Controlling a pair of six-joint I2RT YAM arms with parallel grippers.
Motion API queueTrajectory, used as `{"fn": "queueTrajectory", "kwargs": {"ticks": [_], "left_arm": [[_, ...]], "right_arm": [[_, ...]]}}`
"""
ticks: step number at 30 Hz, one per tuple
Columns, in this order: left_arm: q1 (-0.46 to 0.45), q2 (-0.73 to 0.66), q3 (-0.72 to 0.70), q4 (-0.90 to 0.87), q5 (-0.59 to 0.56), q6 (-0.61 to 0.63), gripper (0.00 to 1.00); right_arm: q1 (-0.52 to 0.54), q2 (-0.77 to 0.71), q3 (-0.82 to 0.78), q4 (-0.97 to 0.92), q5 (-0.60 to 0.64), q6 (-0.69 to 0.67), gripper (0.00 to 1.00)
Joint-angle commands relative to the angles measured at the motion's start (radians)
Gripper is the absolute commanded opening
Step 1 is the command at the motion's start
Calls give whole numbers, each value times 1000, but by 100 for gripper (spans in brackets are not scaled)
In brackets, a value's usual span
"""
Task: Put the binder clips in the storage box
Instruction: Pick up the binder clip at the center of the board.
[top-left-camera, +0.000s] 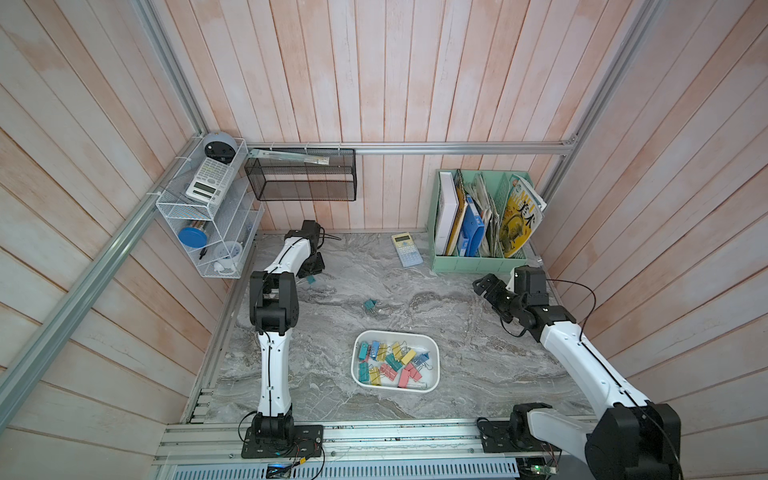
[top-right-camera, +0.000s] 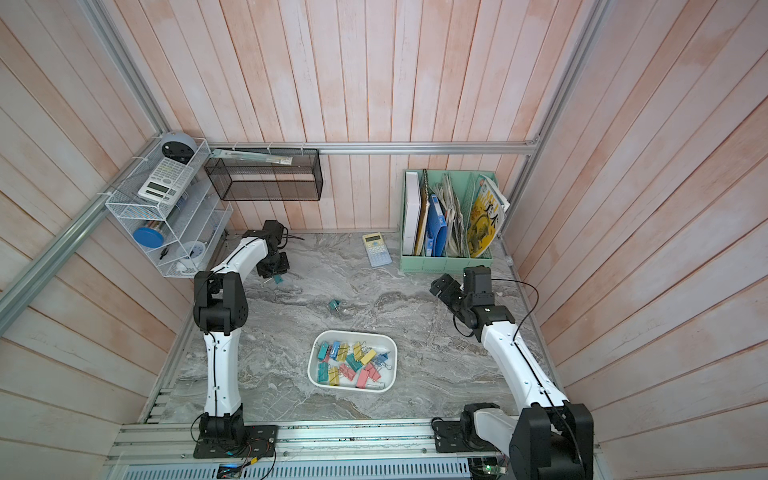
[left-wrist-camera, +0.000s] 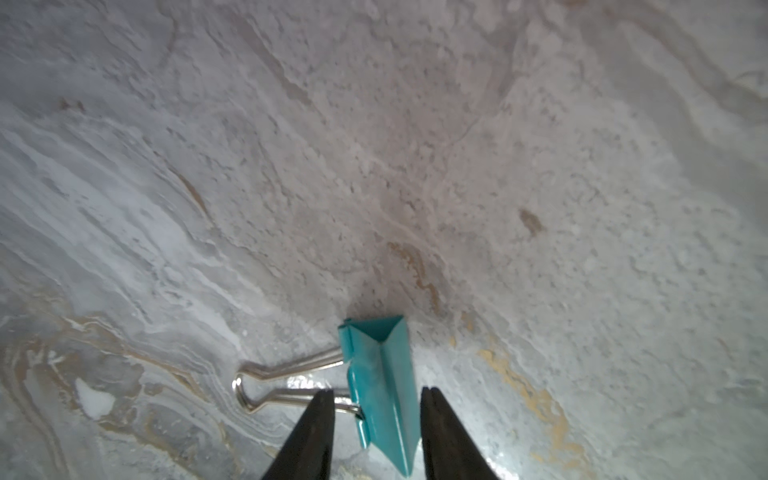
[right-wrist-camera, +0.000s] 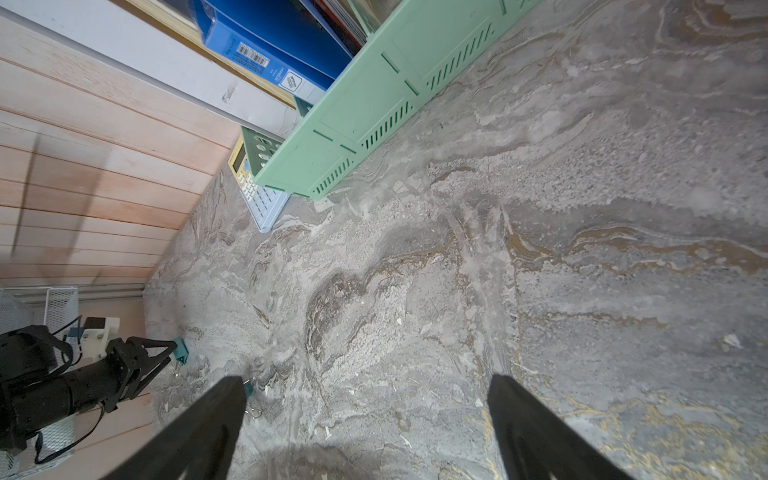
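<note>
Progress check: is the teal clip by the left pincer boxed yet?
Out: the clip lies on the table, away from the box.

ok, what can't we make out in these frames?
- Count of binder clips in the storage box: both top views, too small, overlapping.
- Left hand: both top views, partly behind its own arm, gap unreadable.
- Loose teal clip mid-table: right wrist view, a finger of the right hand hides most of it.

The right gripper (right-wrist-camera: 366, 380) hangs over the marble tabletop (right-wrist-camera: 540, 216), fingers (right-wrist-camera: 199, 428) spread wide — a teal binder clip (right-wrist-camera: 248, 387) peeks from behind one. A second teal clip (right-wrist-camera: 181, 348) sits at the tips of the left gripper (right-wrist-camera: 168, 353).
</note>
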Motion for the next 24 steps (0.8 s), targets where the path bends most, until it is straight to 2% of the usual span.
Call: {"fn": "queueTrajectory", "kwargs": {"ticks": [1,11,24], "left_arm": [[22,-23,-15,23,-22,4,42],[29,37,-15,54,123,3,42],[29,46,-22,-37,62,38,42]], "right_arm": [[-1,5,15,-17,8,-11,98],[1,8,16,-19,5,-4,98],[0,24,16,-12,-8,14,98]]}}
